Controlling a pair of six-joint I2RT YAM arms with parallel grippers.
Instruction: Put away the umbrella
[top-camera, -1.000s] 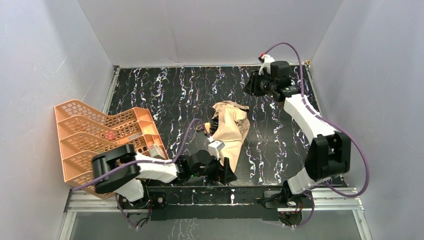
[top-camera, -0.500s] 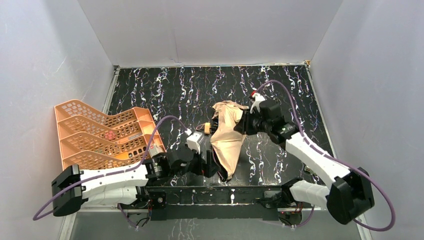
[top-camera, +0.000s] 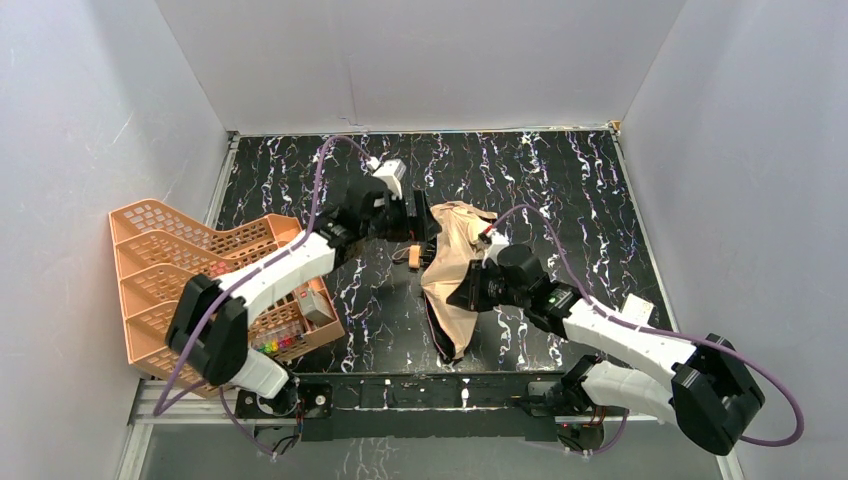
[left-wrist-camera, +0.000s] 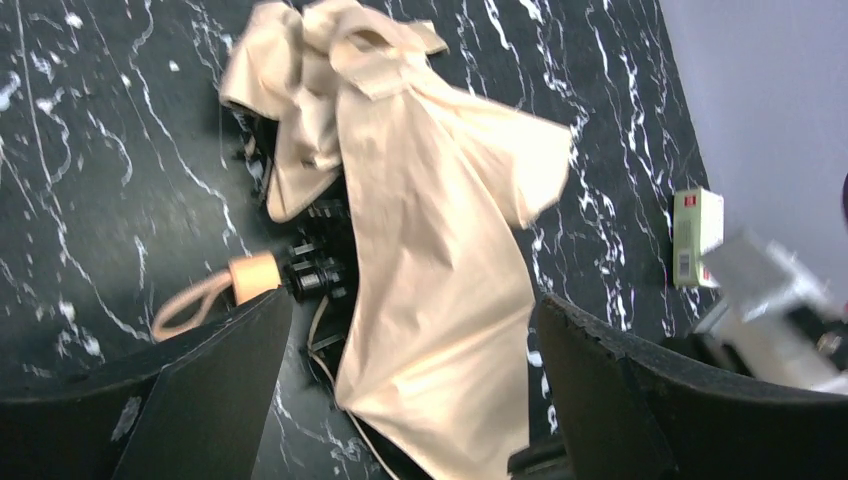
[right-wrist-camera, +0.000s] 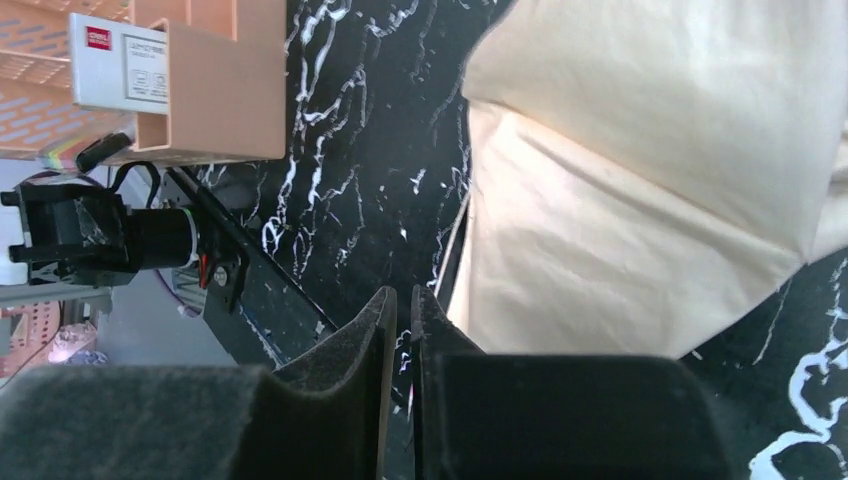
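Observation:
The umbrella (top-camera: 460, 265) lies collapsed in the middle of the table, tan canopy crumpled over black ribs. Its tan handle (top-camera: 414, 254) and strap point left. My left gripper (top-camera: 425, 218) hovers at the umbrella's far left end. In the left wrist view the gripper (left-wrist-camera: 412, 298) stands wide open above the canopy (left-wrist-camera: 430, 230), and the handle (left-wrist-camera: 255, 277) lies beside its left finger. My right gripper (top-camera: 462, 292) is at the canopy's right edge. In the right wrist view the jaws of this gripper (right-wrist-camera: 402, 292) are nearly together with nothing between them, and the canopy (right-wrist-camera: 640, 180) lies just to their right.
An orange mesh rack (top-camera: 180, 270) stands at the left edge of the table, with a white box (right-wrist-camera: 120, 65) in its near end. A small green-and-white box (top-camera: 637, 305) lies at the right. Grey walls close in three sides.
My left arm swung from the near edge to the umbrella's far left end and its jaws opened wider. My right arm came back from the far right to the canopy's right edge, its jaws closing.

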